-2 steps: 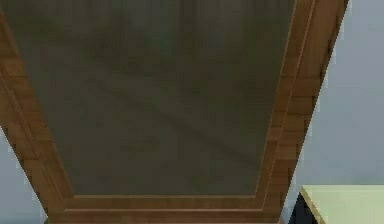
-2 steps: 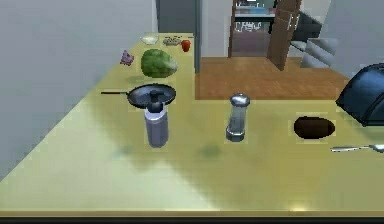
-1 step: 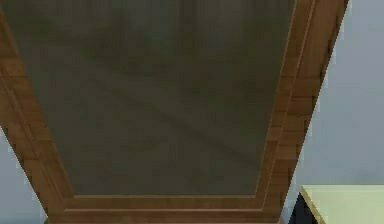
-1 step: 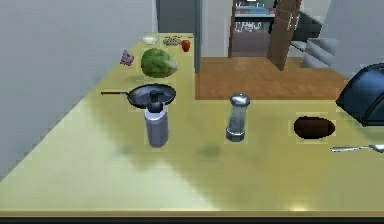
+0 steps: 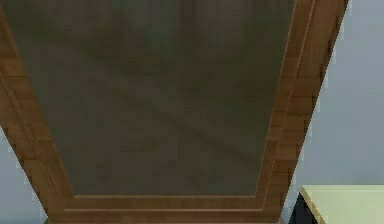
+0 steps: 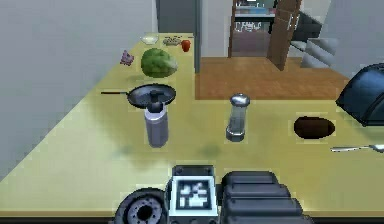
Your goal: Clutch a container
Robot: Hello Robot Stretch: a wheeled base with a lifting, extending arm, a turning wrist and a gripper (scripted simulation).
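1. Container [image 6: 157, 122], a grey upright bottle with a dark cap, is seen standing on the yellow worktop [image 6: 70, 140], well out beyond the hand [image 6: 145, 210] and almost straight ahead of it.
2. The hand's dark body is seen at the arm side view's bottom edge, just beside a white marker square [image 6: 195, 195]. Its fingers cannot be made out, so it cannot be told whether the hand is open or closed, or whether anything is held.
3. A metal-topped shaker [image 6: 237, 117] is placed as far out from the hand as the container, off toward the arm side view's right. A dark pan [image 6: 152, 95] lies just past the container, farther from the hand, and a green round thing [image 6: 158, 63] farther out again.
4. The step in hand is judged to be the lining-up before the reach; no grasp is yet made.
5. For the next move, the arm is to be extended out across the worktop with the hand set level with the bottle's body. It is to be stopped short of the pan, and the shaker is to be left unstruck.
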